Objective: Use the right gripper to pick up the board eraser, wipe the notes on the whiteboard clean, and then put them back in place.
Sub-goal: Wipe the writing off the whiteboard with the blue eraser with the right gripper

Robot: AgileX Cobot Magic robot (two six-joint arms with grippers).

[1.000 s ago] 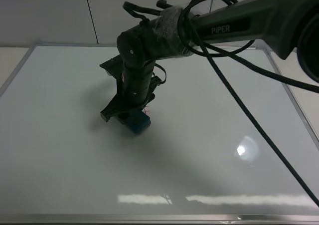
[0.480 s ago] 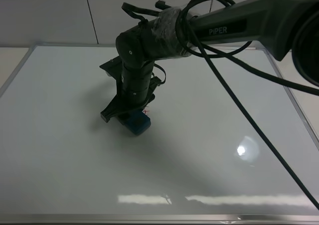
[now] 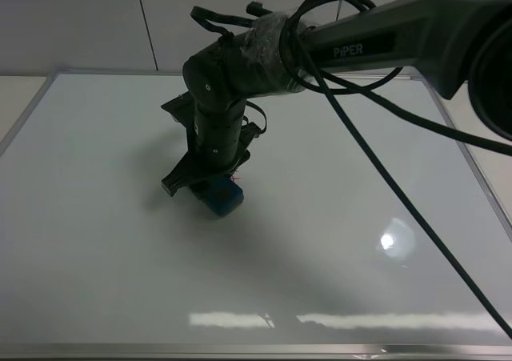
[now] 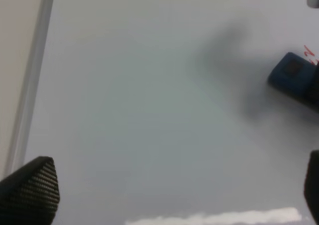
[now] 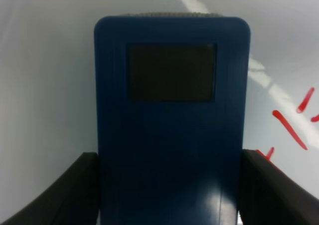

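My right gripper (image 3: 205, 186) reaches over the middle left of the whiteboard (image 3: 336, 241) and is shut on the board eraser (image 3: 221, 198), a blue block pressed flat on the board. In the right wrist view the eraser (image 5: 172, 135) fills the frame between the two black fingers (image 5: 60, 195). Red strokes of the notes (image 5: 289, 127) lie just beside it on the board. A speck of the red notes (image 3: 234, 182) shows by the gripper in the high view. The left wrist view shows the eraser (image 4: 291, 75) and notes (image 4: 309, 53) from afar. My left gripper (image 4: 169, 190) is open and empty above the board.
The whiteboard's silver frame (image 3: 240, 350) runs along the front edge and the left side (image 4: 30, 80). The right arm's black cables (image 3: 400, 201) hang across the right half of the board. A lamp glare (image 3: 389, 240) shows on the glossy surface.
The right arm has edged slightly to the left with the eraser held on the board. The left gripper's earlier state is not shown.
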